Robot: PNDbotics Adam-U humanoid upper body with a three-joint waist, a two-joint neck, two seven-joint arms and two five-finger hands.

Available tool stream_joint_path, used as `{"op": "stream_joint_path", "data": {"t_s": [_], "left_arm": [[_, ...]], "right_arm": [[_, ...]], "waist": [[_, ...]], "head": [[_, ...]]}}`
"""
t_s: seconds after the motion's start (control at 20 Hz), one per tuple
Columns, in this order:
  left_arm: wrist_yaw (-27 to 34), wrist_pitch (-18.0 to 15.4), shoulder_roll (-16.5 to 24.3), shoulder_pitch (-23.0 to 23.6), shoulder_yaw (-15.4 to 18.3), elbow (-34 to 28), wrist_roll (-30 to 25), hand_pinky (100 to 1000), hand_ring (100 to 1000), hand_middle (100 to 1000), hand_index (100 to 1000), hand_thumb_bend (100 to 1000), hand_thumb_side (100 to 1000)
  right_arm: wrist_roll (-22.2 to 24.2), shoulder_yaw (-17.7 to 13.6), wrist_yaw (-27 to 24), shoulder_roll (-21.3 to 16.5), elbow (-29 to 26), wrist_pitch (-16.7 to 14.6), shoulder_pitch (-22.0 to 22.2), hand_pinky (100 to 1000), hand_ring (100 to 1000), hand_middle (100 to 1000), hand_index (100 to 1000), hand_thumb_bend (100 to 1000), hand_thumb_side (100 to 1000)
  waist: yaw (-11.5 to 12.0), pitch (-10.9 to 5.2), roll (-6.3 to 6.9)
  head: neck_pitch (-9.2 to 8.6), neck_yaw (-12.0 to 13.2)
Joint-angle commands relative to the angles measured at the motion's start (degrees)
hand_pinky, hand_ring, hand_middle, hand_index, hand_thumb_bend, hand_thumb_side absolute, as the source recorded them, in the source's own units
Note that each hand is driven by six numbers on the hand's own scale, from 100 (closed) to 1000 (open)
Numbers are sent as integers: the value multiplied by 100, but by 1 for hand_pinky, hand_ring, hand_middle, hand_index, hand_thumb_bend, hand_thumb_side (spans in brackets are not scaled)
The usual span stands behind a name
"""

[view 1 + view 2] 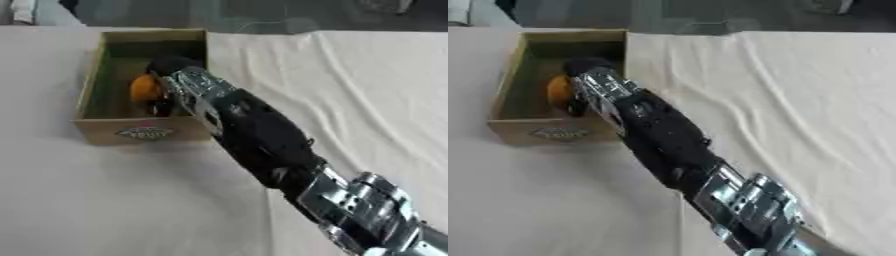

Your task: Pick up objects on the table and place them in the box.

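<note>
Now my right robot hand (171, 82) is down inside the cardboard box (96, 65), fingers curled round an orange ball-like thing (143, 89) held just above the floor. Best move, I judge: lower a touch, straighten fingers fully, lift straight up clear of the near wall. Cloth-covered bench (350, 90) elsewhere bare; left hand unseen.

My right arm (262, 140): glossy black shell along the forearm, bulging mid-length. Silver metal joint block (363, 205) at the near end, ribbed, with small dark holes. Right hand (179, 82): silver plates at the wrist end, black toward the tips.
</note>
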Motion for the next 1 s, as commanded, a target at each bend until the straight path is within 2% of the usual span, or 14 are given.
{"op": "stream_joint_path", "data": {"t_s": [0.05, 0.15, 0.3, 0.4, 0.8, 0.9, 1.0], "left_arm": [[3, 8, 67, -41, 23, -93, -13, 663, 697, 650, 879, 100, 901], [2, 11, 69, -33, 23, -93, -16, 663, 697, 650, 879, 100, 900], [-2, 16, 74, -22, 25, -93, -16, 663, 698, 650, 879, 100, 900], [-4, 18, 76, -12, 25, -93, -18, 663, 698, 650, 879, 100, 900], [-11, 28, 83, 18, 31, -93, -21, 663, 698, 649, 879, 100, 900], [-13, 31, 90, 28, 32, -93, -22, 663, 698, 649, 879, 100, 900], [-16, 33, 96, 38, 33, -93, -22, 663, 698, 649, 879, 100, 900]], "right_arm": [[70, -73, 113, -33, -84, 60, -186, 888, 932, 780, 905, 100, 328], [140, -82, 140, -54, -136, 104, -228, 890, 937, 790, 925, 112, 364], [231, -104, 194, -100, -223, 187, -292, 894, 950, 811, 971, 324, 412], [278, -109, 235, -137, -276, 226, -326, 896, 958, 822, 996, 406, 429], [431, -166, 257, -320, -530, 314, -485, 899, 965, 831, 1000, 443, 437], [527, -179, 207, -382, -633, 311, -545, 901, 969, 839, 1000, 478, 440], [615, -196, 154, -442, -745, 323, -585, 900, 965, 834, 1000, 460, 445]], "waist": [[15, -109, 30], [7, -120, 30], [-4, -139, 32], [-13, -151, 34], [-49, -193, 44], [-66, -212, 46], [-79, -230, 48]], "head": [[-48, 25], [-42, 27], [-34, 30], [-33, 32], [-6, 59], [5, 71], [9, 73]]}}
